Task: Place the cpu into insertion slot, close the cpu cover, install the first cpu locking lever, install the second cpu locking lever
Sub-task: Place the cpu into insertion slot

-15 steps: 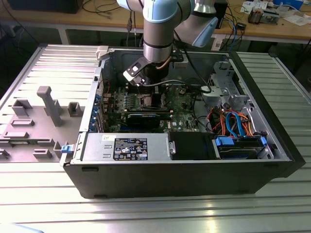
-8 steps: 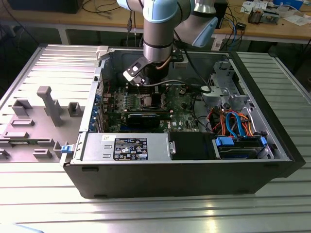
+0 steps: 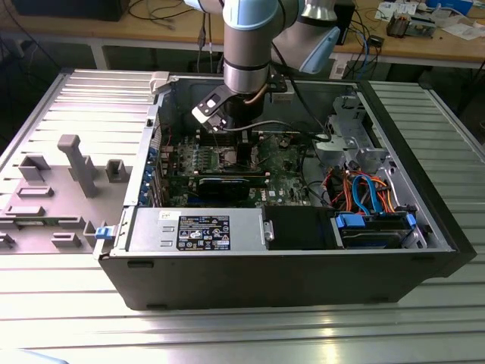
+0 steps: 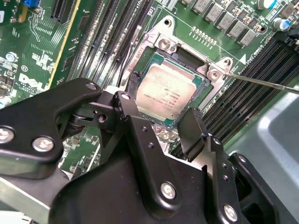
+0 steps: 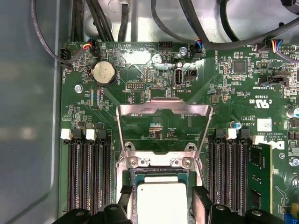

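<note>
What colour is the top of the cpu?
The cpu has a silver-grey top, clearest in the second wrist view.

Silver-grey arm (image 3: 246, 72) with pale-blue joint caps (image 3: 318, 47); black gripper (image 4: 161, 100) with silver screws (image 4: 167, 190).

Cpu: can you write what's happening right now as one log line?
cpu: in insertion slot | gripper: around cpu | cpu cover: open

The insertion slot (image 5: 159, 173) is hemmed closely by memory slots (image 5: 88, 177) on two sides. At a third side the cpu cover (image 5: 140, 110) is held raised, and a thin locking lever (image 4: 261, 81) is stretched nearby. Room is left above, through the open side of the case (image 3: 265, 280).
</note>
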{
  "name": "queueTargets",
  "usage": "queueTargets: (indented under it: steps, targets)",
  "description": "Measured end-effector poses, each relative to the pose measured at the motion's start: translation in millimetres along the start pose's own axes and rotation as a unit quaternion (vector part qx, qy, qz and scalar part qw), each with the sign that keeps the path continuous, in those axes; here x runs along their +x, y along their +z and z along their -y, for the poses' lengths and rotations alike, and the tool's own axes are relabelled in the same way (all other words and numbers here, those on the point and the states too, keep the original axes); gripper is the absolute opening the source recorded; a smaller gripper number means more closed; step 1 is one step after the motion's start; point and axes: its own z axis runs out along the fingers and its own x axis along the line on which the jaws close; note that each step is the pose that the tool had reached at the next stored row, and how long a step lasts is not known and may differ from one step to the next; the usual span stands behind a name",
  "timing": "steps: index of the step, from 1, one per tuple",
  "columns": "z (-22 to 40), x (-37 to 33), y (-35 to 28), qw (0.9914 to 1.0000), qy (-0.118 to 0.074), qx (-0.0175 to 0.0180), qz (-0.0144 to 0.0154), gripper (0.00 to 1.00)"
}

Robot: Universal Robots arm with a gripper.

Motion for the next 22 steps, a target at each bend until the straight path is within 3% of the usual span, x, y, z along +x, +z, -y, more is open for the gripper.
queueTargets:
  steps: [3, 22]
  targets:
    - [8.0, 0.3, 2.6, 0.99996, -0.009, -0.0002, -0.0004, 0.61]
    - [8.0, 2.3, 4.1, 0.99996, -0.009, -0.0001, -0.0003, 0.60]
